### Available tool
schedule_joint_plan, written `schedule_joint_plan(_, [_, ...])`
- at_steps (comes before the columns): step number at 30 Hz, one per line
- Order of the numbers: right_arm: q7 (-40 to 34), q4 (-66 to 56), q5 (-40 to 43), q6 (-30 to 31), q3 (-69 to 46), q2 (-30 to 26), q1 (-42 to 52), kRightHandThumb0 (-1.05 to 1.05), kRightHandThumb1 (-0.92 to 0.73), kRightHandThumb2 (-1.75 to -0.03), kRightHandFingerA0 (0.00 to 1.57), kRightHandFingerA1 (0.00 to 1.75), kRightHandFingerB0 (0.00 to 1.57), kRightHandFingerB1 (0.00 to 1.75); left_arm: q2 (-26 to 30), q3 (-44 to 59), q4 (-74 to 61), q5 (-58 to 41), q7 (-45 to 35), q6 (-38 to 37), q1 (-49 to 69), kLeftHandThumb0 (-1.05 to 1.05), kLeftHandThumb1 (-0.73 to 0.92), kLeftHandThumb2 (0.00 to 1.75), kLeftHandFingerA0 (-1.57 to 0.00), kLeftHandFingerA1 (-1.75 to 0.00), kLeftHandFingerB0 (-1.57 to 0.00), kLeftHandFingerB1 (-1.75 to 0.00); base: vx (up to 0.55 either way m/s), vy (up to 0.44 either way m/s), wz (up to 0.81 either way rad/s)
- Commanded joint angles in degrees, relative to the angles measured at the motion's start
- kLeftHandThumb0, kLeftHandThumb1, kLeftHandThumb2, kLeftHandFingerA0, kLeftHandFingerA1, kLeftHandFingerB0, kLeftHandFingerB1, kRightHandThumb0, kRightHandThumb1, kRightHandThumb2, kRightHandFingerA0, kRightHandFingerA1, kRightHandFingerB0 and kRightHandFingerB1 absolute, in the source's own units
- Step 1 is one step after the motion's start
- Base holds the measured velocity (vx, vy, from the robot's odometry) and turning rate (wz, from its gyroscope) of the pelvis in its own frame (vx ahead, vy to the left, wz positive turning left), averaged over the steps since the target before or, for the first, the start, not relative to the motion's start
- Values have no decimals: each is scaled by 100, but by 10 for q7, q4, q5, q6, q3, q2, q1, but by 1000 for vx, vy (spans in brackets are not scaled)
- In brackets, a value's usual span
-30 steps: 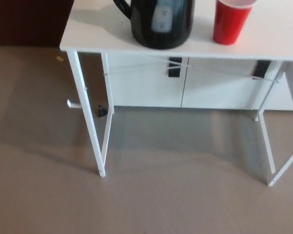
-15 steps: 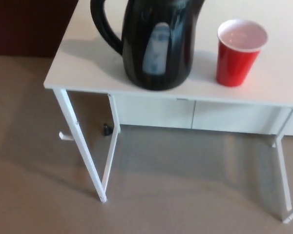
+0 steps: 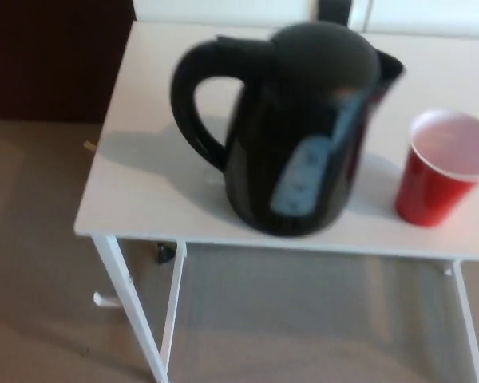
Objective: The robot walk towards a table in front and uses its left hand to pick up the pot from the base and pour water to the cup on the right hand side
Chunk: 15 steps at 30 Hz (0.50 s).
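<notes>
Looking down, I see the black pot [image 3: 299, 136] standing upright near the front edge of the white bench [image 3: 148, 187], its handle turned to my left and its spout to my right. Just beside it on my right (close, not touching) stands the red cup [image 3: 439, 171], open and upright. Neither of my hands shows, so I cannot tell how my fingers are set.

- Desk [image 3: 152, 199]: white top on thin white metal legs, its near edge running across the lower part of the view.
- Floor [image 3: 32, 263]: grey-brown carpet, seen left of and beneath the desk.
- Dark panel [image 3: 56, 60]: deep brown surface at upper left, behind the desk.
- White cabinet [image 3: 223, 9]: pale fronts along the top edge, beyond the desk.
</notes>
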Motion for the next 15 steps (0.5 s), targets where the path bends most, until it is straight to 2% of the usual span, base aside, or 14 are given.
schedule_joint_plan(1, [2, 2, -2, -5, -3, -7, 4, -41, -24, -85, 63, 80, 67, 79, 3, 0, 4, -2, 2, -11, 7, -15, 41, 53, -70, -47, -55, -43, 176, 22, 10])
schedule_joint_plan(2, [-1, 2, -6, -9, 0, -7, 5, -43, -28, -75, 67, 80, 68, 77, 4, 0, 6, -2, 1, -11, 6, -13, 41, 52, -70, -47, -54, -42, 170, -1, 8])
schedule_joint_plan(3, [1, 2, -12, -10, 6, -7, 4, -46, -25, -86, 65, 81, 65, 79, 5, 1, 9, -3, 0, -10, 5, -11, 43, 52, -70, -47, -54, -42, 162, -38, 2])
schedule_joint_plan(4, [2, 2, -13, -10, 8, -7, 3, -46, -25, -86, 65, 81, 65, 79, 5, 2, 9, -3, 0, -10, 5, -11, 43, 52, -70, -47, -54, -42, 161, -37, 3])
schedule_joint_plan(5, [2, 2, -12, -10, 7, -7, 3, -45, -28, -77, 68, 82, 70, 80, 5, 0, 9, -2, 1, -11, 6, -12, 43, 53, -67, -46, -53, -42, 176, -92, 9])
schedule_joint_plan(9, [2, 3, -8, -8, 5, -5, 0, -43, -27, -77, 63, 80, 69, 80, 4, -2, 6, 1, 5, -14, 8, -16, 41, 53, -68, -47, -54, -43, 124, -165, 18])
schedule_joint_plan(15, [-7, 9, -8, -5, 2, -2, -6, -45, -25, -75, 68, 82, 76, 82, 2, -2, 9, 0, 14, -13, 8, -13, 43, 53, -69, -47, -55, -43, 117, -195, 9])
